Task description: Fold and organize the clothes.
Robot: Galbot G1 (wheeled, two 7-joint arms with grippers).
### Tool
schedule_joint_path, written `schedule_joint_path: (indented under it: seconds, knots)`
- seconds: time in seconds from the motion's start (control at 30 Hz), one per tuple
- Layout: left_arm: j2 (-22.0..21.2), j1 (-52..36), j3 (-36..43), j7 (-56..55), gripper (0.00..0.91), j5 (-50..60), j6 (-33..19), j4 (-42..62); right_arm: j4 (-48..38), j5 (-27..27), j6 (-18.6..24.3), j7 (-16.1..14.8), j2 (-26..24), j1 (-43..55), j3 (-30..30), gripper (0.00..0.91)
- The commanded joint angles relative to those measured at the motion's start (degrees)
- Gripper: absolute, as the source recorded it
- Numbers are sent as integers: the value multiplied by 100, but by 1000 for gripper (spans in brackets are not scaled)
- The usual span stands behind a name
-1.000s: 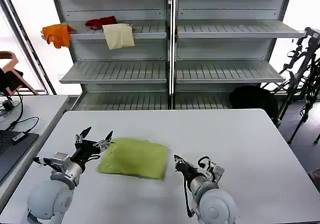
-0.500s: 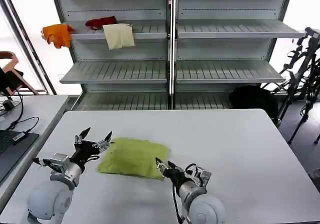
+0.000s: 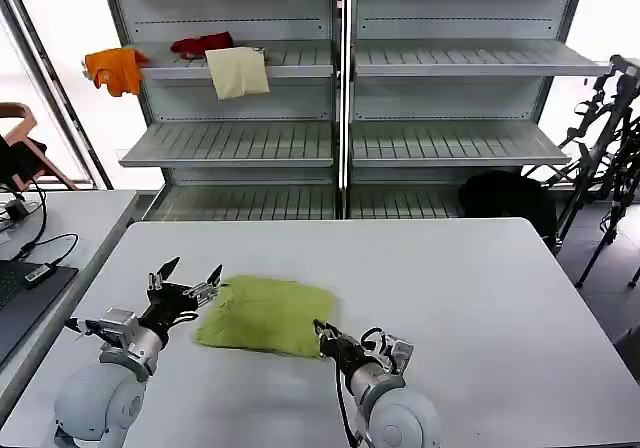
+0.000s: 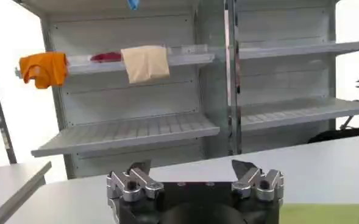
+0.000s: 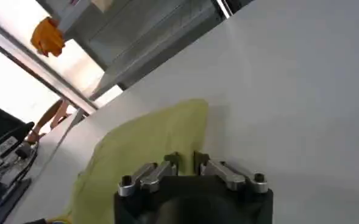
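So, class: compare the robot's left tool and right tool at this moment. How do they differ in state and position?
The left tool is open, fingers spread wide; the right tool is nearly shut, fingers close together. The left tool sits beside the T-shirt's left edge; the right tool is at its near right corner. The right is low over the white table, the left higher, and both point toward the shelves.

Lime-green T-shirt (image 3: pixel 265 314) on a white table (image 3: pixel 450 288); print possibly hidden.
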Motion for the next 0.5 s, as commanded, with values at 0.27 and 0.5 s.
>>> schedule_joint_path:
  seconds: [0.27, 0.5]
  knots:
    - [-33, 32, -5, -22, 907, 4, -3, -22, 275, 347, -2, 98, -418, 83, 705, 0]
    - [-63, 23, 51, -32, 907, 27, 8, -16, 371, 412, -9, -42, -838, -8, 947, 0]
